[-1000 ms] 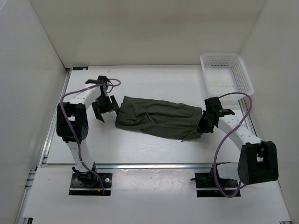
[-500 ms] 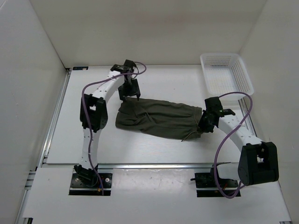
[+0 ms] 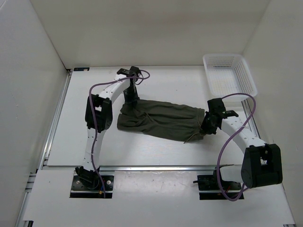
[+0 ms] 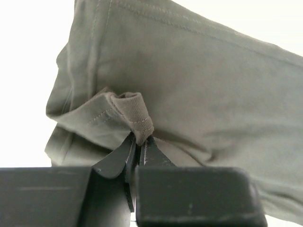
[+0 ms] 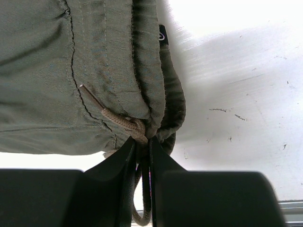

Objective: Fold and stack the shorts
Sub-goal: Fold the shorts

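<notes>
Now, on the left, the left pincer is clenched tight on the far left corner of the shorts. From its own camera you can see a small roll of the hem squeezed between its two dark fingers, and the cloth bunches up in soft wrinkles around that spot.

The shorts lie across the middle of the white worktop, between the two arms. They are dark olive green, soft and floppy, and they make a long, narrow shape. One leg lies on top of the other.

On the right, the right pincer is also pinched shut, on the thick, ribbed waistband. A thin tan drawstring, like a little rope, runs right into its grip.

Far off in the right back corner sits a white plastic basket full of little holes.

I think the fold is already under way, since both ends are held and one leg has been turned over the other. Next, the left arm should draw its end toward the front left, and both pincers should let go. They must go gently and evenly, because the cloth is limp and could sag, twist or slip out of a pinch.
</notes>
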